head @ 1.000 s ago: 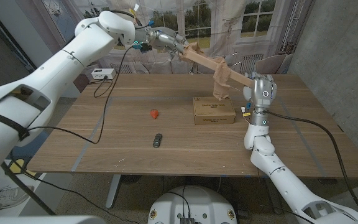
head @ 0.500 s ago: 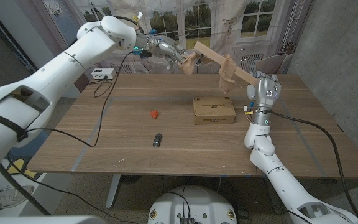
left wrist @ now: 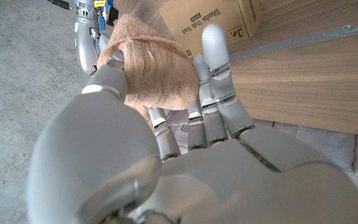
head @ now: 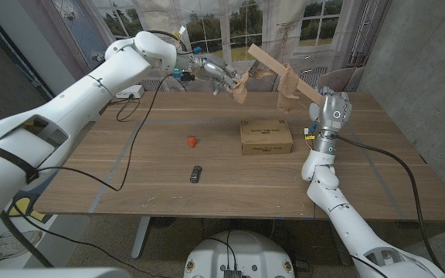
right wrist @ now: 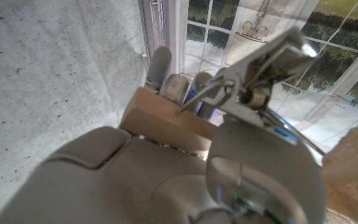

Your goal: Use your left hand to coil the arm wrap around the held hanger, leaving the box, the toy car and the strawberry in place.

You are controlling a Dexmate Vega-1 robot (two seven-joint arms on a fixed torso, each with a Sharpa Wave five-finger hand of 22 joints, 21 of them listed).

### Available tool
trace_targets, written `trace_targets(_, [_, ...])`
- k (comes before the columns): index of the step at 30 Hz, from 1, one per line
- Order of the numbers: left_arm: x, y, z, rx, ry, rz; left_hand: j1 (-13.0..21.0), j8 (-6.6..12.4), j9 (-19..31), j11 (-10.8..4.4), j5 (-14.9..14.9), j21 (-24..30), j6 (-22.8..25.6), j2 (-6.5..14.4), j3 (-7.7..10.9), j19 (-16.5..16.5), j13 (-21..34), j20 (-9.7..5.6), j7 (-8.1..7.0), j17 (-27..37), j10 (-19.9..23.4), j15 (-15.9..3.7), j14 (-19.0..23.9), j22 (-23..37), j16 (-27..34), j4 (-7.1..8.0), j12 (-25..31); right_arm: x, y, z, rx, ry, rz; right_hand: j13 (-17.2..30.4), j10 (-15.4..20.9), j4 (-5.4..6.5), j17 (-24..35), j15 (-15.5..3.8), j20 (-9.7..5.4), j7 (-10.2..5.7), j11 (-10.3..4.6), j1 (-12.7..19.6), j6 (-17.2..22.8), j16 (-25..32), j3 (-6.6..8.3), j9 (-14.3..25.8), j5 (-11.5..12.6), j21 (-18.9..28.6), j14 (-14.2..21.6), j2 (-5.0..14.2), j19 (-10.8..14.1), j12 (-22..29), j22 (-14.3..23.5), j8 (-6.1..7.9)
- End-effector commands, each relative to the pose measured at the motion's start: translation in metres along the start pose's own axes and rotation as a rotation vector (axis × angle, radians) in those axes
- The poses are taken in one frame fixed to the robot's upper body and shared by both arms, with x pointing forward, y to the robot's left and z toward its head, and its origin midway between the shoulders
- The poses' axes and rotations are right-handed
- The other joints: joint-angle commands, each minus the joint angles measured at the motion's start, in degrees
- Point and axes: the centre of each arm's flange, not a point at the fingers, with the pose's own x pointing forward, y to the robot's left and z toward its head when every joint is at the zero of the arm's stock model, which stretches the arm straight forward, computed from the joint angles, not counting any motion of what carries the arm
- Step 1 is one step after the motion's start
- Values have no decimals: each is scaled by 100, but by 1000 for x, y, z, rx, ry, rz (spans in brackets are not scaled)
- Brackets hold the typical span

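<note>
Your left hand pinches the soft, limp arm wrap by its free end above the worktop; your right hand apparently grips the stiff wooden hanger.

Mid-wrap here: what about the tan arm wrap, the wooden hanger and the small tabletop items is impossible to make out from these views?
- Number of coils of the tan arm wrap on the wooden hanger: too small in the head view.
- Right hand grip on the hanger: its own back hides it in the right wrist view.
- Wrap's free end: bunched inside the left hand, left wrist view.
- Red strawberry and dark toy car: details too small.
- Cardboard box: contents hidden inside.
</note>
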Motion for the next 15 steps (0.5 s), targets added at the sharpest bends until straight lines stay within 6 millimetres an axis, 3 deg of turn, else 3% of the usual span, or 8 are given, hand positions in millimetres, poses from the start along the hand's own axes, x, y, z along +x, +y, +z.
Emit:
trace_targets(1, [9, -31, 27, 108, -112, 87, 688, -11, -6, -1752, -13, -2, 588, 1110, 375, -1349, -20, -1050, 537, -19, 2037, -1937, 2284, 6, -42, 283, -24, 3, 3, 4, -7, 13, 12, 62, 3, -13, 4, -282, -354, -15, -21, 39, -9, -1, -16, 15, 28, 17, 9, 37, 60, 46, -4, 38])
trace_targets(10, [14, -68, 70, 320, -150, 131, 692, -40, -41, -1737, -33, 9, 655, 1093, 404, -1318, -68, -1050, 575, -70, 2046, -1931, 2294, 5, -78, 263, -65, 4, 3, 6, 5, 7, 10, 0, 32, -12, 5, -280, -360, 2, -32, 47, -3, -3, -15, -12, 21, 14, 7, 32, 54, 19, -3, 38])
trace_targets(15, [19, -79, 81, 383, -131, 90, 702, -58, -63, -1743, -42, 15, 692, 1079, 421, -1286, -102, -1071, 597, -91, 2066, -1942, 2318, 4, -86, 245, -86, 3, 2, 5, 11, 9, 7, 91, 5, -9, 5, -281, -354, 7, -14, 49, 2, -3, -15, 2, 18, 17, 8, 34, 65, 68, -2, 55])
